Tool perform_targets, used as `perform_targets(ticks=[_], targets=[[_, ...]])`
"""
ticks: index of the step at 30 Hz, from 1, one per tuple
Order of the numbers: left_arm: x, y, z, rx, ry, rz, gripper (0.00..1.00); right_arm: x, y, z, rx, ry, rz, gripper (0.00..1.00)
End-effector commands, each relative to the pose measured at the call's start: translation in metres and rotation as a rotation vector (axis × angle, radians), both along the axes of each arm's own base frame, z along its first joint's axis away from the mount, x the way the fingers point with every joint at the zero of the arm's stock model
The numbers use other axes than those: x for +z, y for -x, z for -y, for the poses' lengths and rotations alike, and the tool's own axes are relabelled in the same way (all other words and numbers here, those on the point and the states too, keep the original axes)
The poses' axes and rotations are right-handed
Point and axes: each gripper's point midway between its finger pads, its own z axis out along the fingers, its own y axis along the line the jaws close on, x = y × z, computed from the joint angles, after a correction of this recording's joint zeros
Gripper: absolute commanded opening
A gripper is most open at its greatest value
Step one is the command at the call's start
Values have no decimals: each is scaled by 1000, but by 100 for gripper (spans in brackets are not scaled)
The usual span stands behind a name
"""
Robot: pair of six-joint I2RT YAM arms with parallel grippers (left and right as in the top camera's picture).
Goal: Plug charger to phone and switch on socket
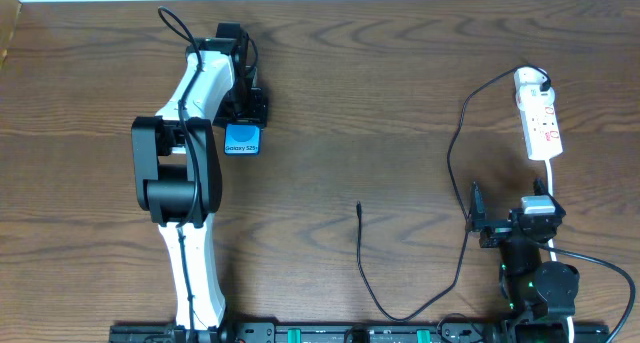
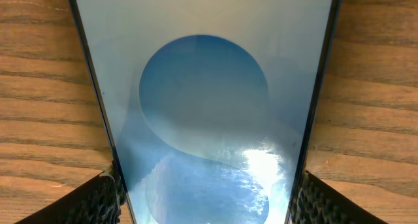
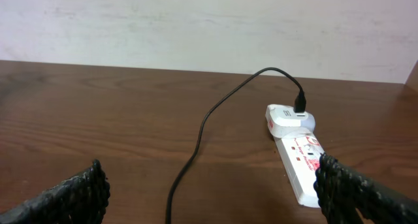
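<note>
One phone (image 1: 242, 139) clamped in left gripper (image 1: 246, 115), right gripper (image 3: 210, 192) wide open — empty, charger (image 3: 199, 132) plugged into socket (image 1: 543, 123)

Pretty bright, even light all round with soft shadows, but the phone (image 2: 202, 87) catches white glare and looks blurry up close.

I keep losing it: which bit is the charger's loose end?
Look at the middle of the wooden table. The thin black cable from the white power strip on the right ends there in a small tip, touching nothing else.
</note>
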Motion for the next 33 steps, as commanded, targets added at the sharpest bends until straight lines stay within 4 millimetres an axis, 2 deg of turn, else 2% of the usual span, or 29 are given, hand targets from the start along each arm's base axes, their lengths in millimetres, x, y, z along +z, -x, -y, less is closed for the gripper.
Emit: perform_targets(ticks=[1, 24, 33], targets=[[2, -5, 2, 6, 3, 8, 7, -1, 0, 0, 2, 12, -3, 99], [46, -19, 3, 6, 9, 84, 7, -1, 0, 0, 1, 12, -3, 99], [49, -19, 3, 6, 9, 85, 7, -1, 0, 0, 1, 12, -3, 99]])
